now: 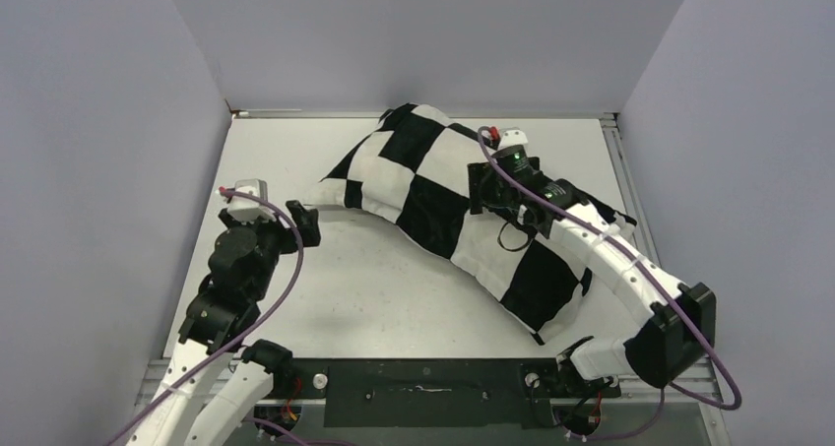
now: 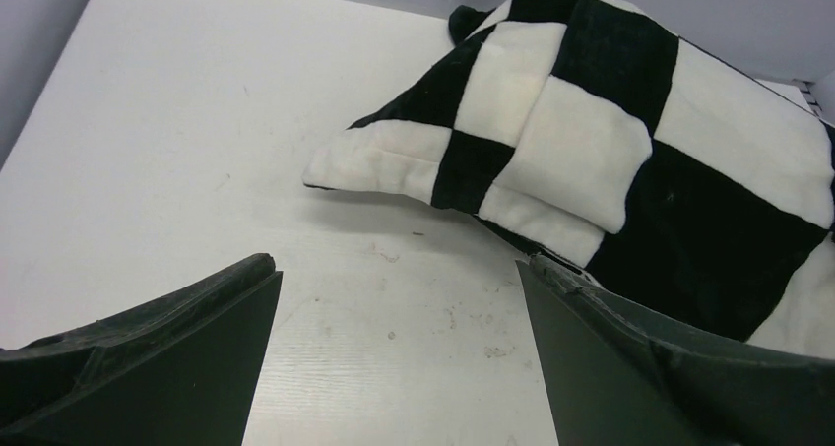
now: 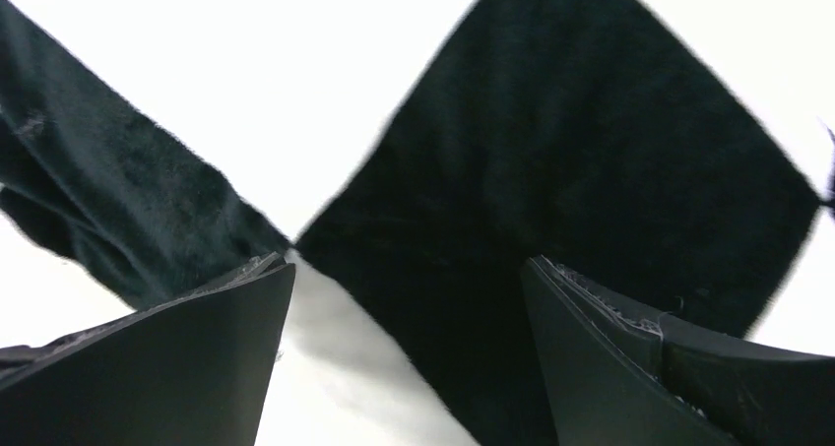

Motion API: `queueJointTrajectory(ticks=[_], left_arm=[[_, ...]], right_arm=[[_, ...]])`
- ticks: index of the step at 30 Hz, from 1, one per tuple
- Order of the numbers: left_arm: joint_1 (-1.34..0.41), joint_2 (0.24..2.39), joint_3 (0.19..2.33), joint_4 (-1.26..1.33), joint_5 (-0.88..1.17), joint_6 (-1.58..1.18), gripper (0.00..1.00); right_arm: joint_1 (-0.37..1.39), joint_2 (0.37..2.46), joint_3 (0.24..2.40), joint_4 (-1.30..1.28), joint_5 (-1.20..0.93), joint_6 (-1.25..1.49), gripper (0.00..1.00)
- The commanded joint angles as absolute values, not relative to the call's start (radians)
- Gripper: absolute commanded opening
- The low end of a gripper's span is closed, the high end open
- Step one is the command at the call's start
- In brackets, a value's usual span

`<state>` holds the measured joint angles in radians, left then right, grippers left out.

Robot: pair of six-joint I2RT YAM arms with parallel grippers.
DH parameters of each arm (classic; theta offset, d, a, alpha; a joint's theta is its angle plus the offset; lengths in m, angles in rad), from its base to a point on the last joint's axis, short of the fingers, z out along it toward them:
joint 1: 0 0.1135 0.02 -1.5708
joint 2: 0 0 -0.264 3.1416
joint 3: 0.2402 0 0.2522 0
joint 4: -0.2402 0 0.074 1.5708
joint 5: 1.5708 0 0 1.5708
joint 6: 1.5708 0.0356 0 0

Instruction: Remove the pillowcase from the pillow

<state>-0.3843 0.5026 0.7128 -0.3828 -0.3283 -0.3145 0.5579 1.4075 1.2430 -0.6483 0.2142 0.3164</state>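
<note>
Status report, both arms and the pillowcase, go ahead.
Left gripper open, short of the pillowcase corner. Right gripper open, right over the fabric. Cover still fully on. Nothing in the way.

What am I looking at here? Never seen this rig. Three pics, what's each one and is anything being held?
It's two robot arms bolted at the near edge of a white table, each ending in a two-finger claw.

The wide picture comes from a fixed camera above and behind the arms. The other two come from small cameras on each wrist, so the dark wedges at the bottom of those are the claw's own fingers.

On the table lies one big cushion in a black-and-white checkered pillowcase. The pillow inside is fully covered and cannot be seen.

The left claw is open over bare table, just short of the pillowcase's near corner. The right claw is open too, poised right over the fabric with its fingers spread. Neither holds anything.
</note>
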Motion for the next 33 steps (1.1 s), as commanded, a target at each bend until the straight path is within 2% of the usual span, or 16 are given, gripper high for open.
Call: queueJointTrajectory(ticks=[1, 10, 18, 24, 28, 30, 33], left_arm=[[-0.38, 0.648, 0.834, -0.331, -0.239, -0.347, 0.96], [-0.37, 1.107, 1.115, -0.269, -0.157, -0.418, 0.96], [-0.272, 1.538, 1.428, -0.23, -0.031, -0.489, 0.96], [-0.251, 1.826, 1.698, -0.338, 0.036, -0.465, 0.96], [-0.247, 1.965, 1.777, -0.395, 0.063, -0.462, 0.96], [-0.246, 2.002, 1.78, -0.414, 0.099, -0.467, 1.0], [-0.24, 2.01, 1.733, -0.421, 0.145, -0.491, 0.86]], right_arm=[[0.528, 1.253, 1.176, -0.625, 0.161, 0.397, 0.9], [0.473, 1.099, 1.079, -0.761, 0.304, 0.532, 0.9], [0.466, 1.039, 1.029, -0.88, 0.386, 0.616, 0.9], [0.463, 1.012, 1.001, -0.928, 0.325, 0.67, 0.9], [0.463, 1.017, 0.942, -0.896, 0.257, 0.69, 0.9], [0.462, 1.028, 0.913, -0.861, 0.231, 0.695, 0.9], [0.462, 1.063, 0.88, -0.791, 0.208, 0.696, 0.9]])
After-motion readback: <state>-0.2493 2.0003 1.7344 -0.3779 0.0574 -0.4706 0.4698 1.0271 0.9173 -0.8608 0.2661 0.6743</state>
